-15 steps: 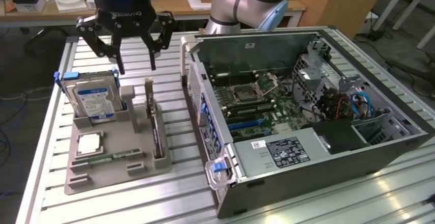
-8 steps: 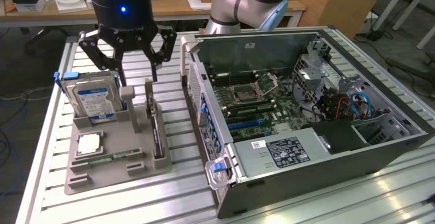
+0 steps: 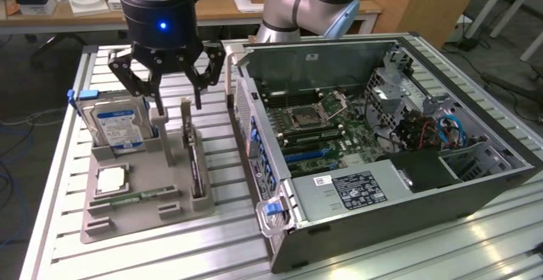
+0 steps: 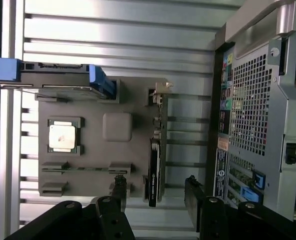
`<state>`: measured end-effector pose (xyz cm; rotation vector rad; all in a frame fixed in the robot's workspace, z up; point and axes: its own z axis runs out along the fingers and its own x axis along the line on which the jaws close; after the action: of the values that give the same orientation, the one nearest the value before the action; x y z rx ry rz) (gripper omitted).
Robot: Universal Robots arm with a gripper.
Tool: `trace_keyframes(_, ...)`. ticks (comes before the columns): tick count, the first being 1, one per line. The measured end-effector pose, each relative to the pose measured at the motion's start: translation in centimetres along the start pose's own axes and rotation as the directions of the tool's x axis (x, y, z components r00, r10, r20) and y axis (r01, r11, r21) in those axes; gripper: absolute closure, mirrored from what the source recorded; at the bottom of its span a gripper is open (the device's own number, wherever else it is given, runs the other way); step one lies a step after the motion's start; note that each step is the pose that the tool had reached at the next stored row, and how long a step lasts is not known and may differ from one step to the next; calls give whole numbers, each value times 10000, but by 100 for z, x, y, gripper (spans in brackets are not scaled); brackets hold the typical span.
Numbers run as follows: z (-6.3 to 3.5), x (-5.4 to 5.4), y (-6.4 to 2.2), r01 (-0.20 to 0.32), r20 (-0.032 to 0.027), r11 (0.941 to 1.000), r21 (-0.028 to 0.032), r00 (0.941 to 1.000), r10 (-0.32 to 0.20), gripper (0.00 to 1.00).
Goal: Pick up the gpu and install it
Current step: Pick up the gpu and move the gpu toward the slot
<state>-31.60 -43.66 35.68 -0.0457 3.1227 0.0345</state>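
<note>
We see the end effector (image 3: pixel 177 102) released, its jaws spread wide and holding nothing, hanging above the grey holder tray (image 3: pixel 136 219) on the slatted tabletop (image 3: pixel 212 245). The gpu (image 3: pixel 196 172) stands on edge in the tray's slot nearest the open computer case (image 3: pixel 382 188), its silvery bracket at the far end, beyond the fingertips. The blue-labelled hard drive (image 3: pixel 119 127) stands upright at the exterior view's left.
</note>
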Motion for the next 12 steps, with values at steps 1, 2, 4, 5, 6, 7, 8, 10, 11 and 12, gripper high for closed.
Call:
trace_keyframes(1, 19, -5, -4, 1, 1, 10000, -1, 10000, -1, 41)
trace_keyframes(2, 37, -7, -9, 1, 1, 10000, -1, 10000, -1, 41)
trace_keyframes(4, 73, -8, -21, 1, 2, 10000, -1, 10000, -1, 41)
trace_keyframes(5, 90, -9, -27, 0, 1, 10000, 0, 10000, 0, 41)
trace_keyframes(6, 109, -10, -32, 0, 3, 10000, -1, 10000, 0, 41)
trace_keyframes(7, 127, -10, -38, 1, 2, 10000, -2, 10000, -1, 41)
trace_keyframes(8, 146, -11, -44, 0, 2, 10000, -1, 10000, 0, 41)
trace_keyframes(10, 182, -13, -54, 1, 2, 10000, -1, 10000, -1, 41)
trace_keyframes(11, 200, -14, -59, 1, 3, 10000, -1, 10000, -1, 41)
trace_keyframes(12, 218, -14, -64, 1, 3, 10000, -1, 10000, -1, 41)
